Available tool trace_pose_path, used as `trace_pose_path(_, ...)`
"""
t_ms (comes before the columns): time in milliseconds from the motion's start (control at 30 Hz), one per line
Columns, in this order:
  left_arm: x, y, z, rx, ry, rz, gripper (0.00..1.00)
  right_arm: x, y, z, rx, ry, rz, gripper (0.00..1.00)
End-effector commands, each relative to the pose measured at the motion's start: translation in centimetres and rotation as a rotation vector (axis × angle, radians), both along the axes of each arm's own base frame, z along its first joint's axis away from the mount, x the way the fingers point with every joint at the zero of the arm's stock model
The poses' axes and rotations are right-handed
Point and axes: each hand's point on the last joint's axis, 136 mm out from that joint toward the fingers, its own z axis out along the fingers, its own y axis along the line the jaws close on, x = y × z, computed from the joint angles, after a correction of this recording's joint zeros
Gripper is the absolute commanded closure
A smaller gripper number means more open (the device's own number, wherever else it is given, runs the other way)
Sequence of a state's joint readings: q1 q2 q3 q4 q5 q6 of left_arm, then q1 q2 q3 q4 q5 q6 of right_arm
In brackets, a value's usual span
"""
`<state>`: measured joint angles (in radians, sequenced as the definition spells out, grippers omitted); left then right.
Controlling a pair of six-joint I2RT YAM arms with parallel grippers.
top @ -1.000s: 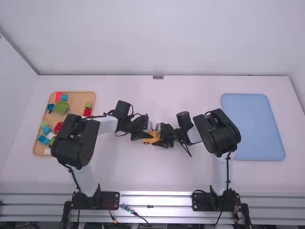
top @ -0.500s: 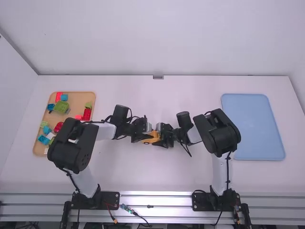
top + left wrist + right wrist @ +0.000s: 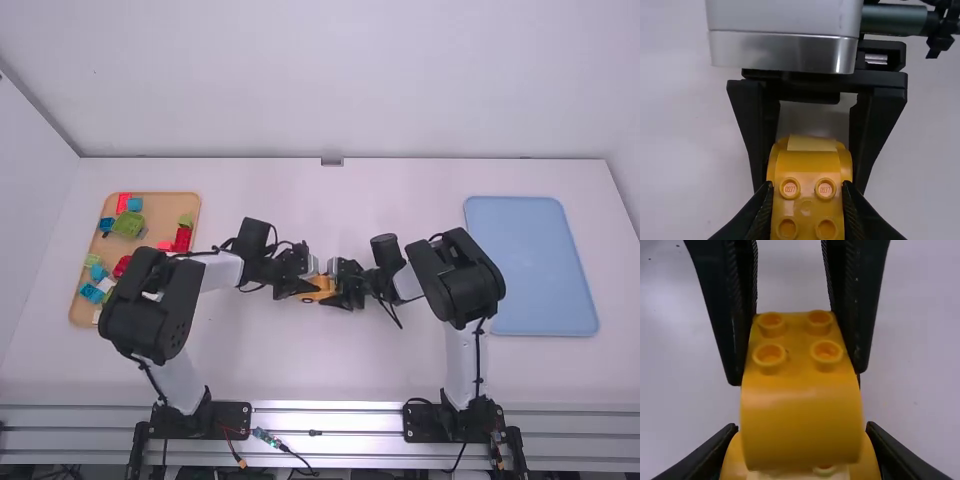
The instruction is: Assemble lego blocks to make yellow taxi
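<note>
Near the middle of the table, my left gripper [image 3: 303, 287] and my right gripper [image 3: 347, 286] face each other at a small yellow build [image 3: 322, 285]. In the left wrist view, my left gripper [image 3: 807, 200] is shut on a curved yellow brick [image 3: 809, 167] with studs. Seen from the right wrist, that curved brick [image 3: 800, 425] lies over a wider yellow body [image 3: 732, 465], whose sides my right gripper [image 3: 801, 440] grips. A pale part and a stud show under the brick's near edge. How firmly the brick is seated, I cannot tell.
A wooden tray [image 3: 165, 205] of red, green, blue and white blocks lies at the far left, partly beneath the left arm. At the right, beyond the right arm's elbow, lies a light blue tray [image 3: 530, 265].
My left arm's elbow has swung slightly left and its wrist has lowered a little, uncovering more of a red block in the tray. The right arm has kept still.
</note>
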<state>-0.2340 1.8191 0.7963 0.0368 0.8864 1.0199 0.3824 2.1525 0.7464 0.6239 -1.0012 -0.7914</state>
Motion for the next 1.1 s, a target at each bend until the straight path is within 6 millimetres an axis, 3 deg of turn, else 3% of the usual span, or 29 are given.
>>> trace_pose_path(0,-1.0,0.6,-1.9,0.066,0.028,-0.002,0.98,-0.1,-0.4,-0.6,-0.007,0.028,-0.012,0.46)
trace_pose_path(333,-1.7,0.1,-1.7,0.016,0.016,-0.024,0.98,0.0,-0.3,-0.5,0.001,0.027,-0.007,0.46)
trace_pose_path(1067,-2.9,-0.8,-2.5,0.094,0.049,-0.059,0.98,0.1,-0.2,-0.3,0.007,0.024,-0.005,0.45)
